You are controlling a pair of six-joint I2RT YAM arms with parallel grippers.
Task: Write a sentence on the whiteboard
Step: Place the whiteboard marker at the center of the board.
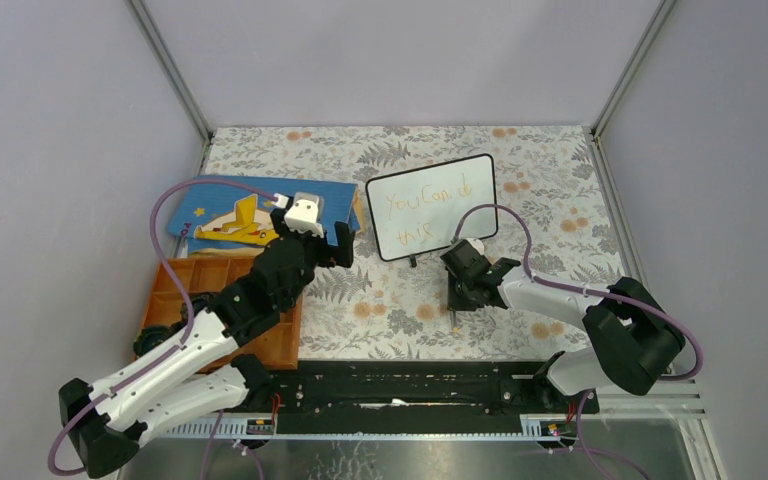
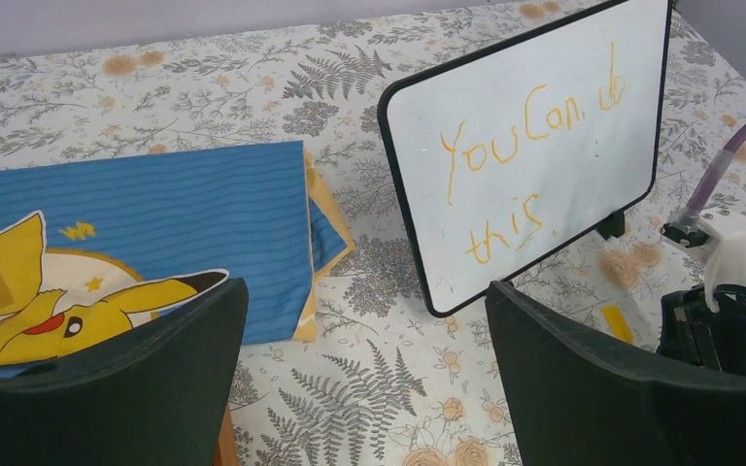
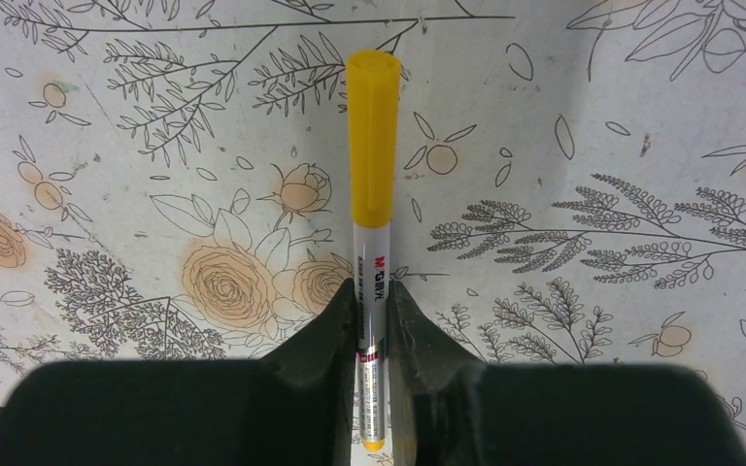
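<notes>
Progress: the sentence "You Can do this" stands in two orange lines on the whiteboard; the writing looks finished.
Left to do: probably only putting the marker away.
Whiteboard: upright on its feet toward the back of the floral surface, just right of the blue book.
Right claw: clamped on the marker's barrel, yellow cap on, lying flat along the surface.
Left claw: fingers wide apart, holding nothing, near the book.
Orange tray: divided; the arm hides most of it, contents unclear.
</notes>
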